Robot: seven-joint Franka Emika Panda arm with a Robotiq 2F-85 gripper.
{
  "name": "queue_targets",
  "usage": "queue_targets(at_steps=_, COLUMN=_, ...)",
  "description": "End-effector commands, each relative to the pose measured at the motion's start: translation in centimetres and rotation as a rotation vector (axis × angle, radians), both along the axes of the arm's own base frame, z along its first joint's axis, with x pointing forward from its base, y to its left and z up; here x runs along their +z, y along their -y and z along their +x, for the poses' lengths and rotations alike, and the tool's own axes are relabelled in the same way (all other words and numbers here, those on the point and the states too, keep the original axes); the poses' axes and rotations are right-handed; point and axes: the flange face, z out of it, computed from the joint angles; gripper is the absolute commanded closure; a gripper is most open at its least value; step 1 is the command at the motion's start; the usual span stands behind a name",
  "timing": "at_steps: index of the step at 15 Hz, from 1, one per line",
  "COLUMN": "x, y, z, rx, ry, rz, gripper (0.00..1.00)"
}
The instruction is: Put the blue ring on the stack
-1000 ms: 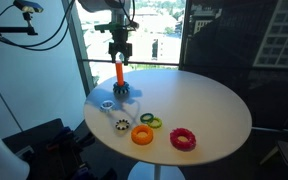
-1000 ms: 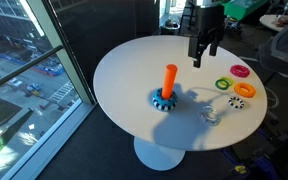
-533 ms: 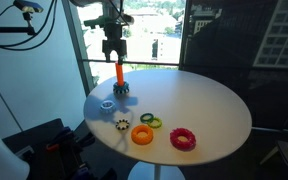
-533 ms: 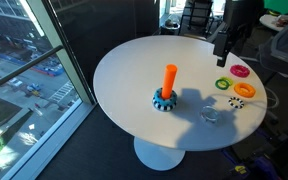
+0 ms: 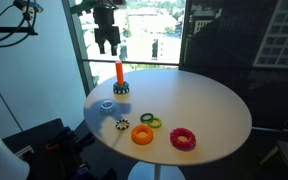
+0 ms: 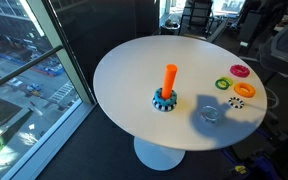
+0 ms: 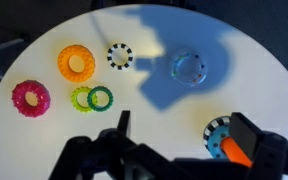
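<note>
The stack is a thin upright orange peg (image 5: 119,72) on the round white table, also in an exterior view (image 6: 170,79) and at the lower right of the wrist view (image 7: 239,151). The teal-blue ring with the bumpy rim (image 5: 120,89) lies around the peg's foot (image 6: 164,101) (image 7: 215,133). My gripper (image 5: 108,45) is open and empty, high above the peg. In the wrist view its dark fingers (image 7: 189,140) stand apart, the right one over the peg.
Loose rings lie on the table: a pale translucent ring (image 7: 188,68) (image 5: 106,103), a small black-and-white ring (image 7: 119,55), an orange ring (image 7: 76,63) (image 5: 142,134), green and yellow rings (image 7: 92,98), and a pink-red ring (image 7: 30,97) (image 5: 183,139). A window runs behind the table.
My gripper has risen from just above the peg top to well above it and drifted away. The rings and peg have not moved.
</note>
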Motion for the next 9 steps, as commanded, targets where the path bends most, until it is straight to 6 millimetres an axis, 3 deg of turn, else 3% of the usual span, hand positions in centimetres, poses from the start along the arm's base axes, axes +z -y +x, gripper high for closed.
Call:
queue_targets(at_steps=1, x=1.07, y=0.46, z=-1.51, rx=-0.002, ry=0.046, rz=0.034, gripper=0.00)
queue_targets(at_steps=9, x=0.66, y=0.11, z=-1.23, rx=-0.005, ry=0.039, rz=0.020, gripper=0.00)
